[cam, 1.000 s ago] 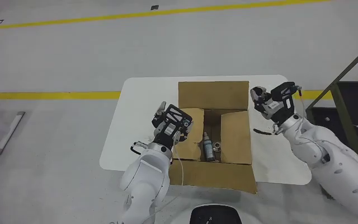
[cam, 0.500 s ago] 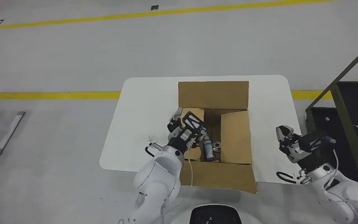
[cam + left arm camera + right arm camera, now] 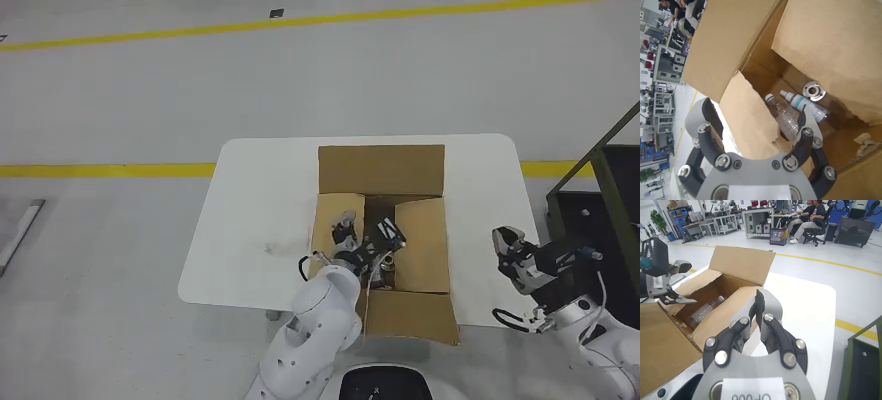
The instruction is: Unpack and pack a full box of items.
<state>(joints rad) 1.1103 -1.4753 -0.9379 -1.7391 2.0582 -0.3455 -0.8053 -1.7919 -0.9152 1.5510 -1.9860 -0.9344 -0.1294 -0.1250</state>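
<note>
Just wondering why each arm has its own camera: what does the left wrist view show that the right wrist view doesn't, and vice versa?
Left wrist view, not the right: a metal flange and a white dropper bottle inside the cardboard box. Right wrist view, not the left: the right gripper, shut, and a dark green frame beside the table. Both: the open box, the clear plastic bottle inside, and the left gripper, open over the box.

Matt brown cardboard box (image 3: pixel 725 37), clear glossy plastic bottle (image 3: pixel 785 117), shiny metal flange (image 3: pixel 814 91)
</note>
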